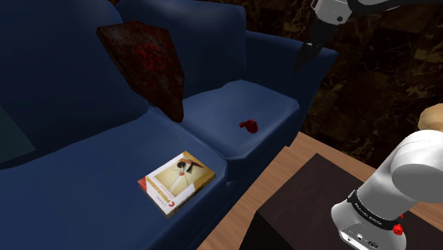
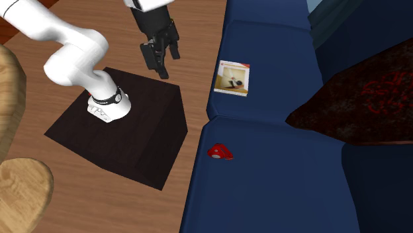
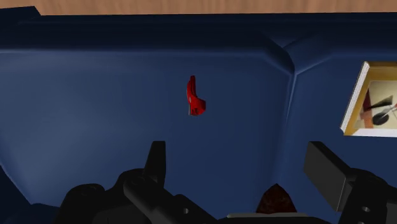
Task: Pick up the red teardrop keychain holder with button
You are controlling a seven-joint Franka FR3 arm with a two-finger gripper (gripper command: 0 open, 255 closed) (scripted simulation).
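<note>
The gripper (image 3: 237, 153), fingers apart and empty, hangs well above the sofa (image 1: 85, 185). It should probably descend toward the keychain (image 1: 248, 126), which lies at seven o'clock from it in the shoulder view, on the seat cushion near its front edge, and centre across the narrow width. The wrist view makes the finger gap plain; the shoulder view adds the pillow (image 1: 142, 64) beyond, at ten o'clock.
</note>
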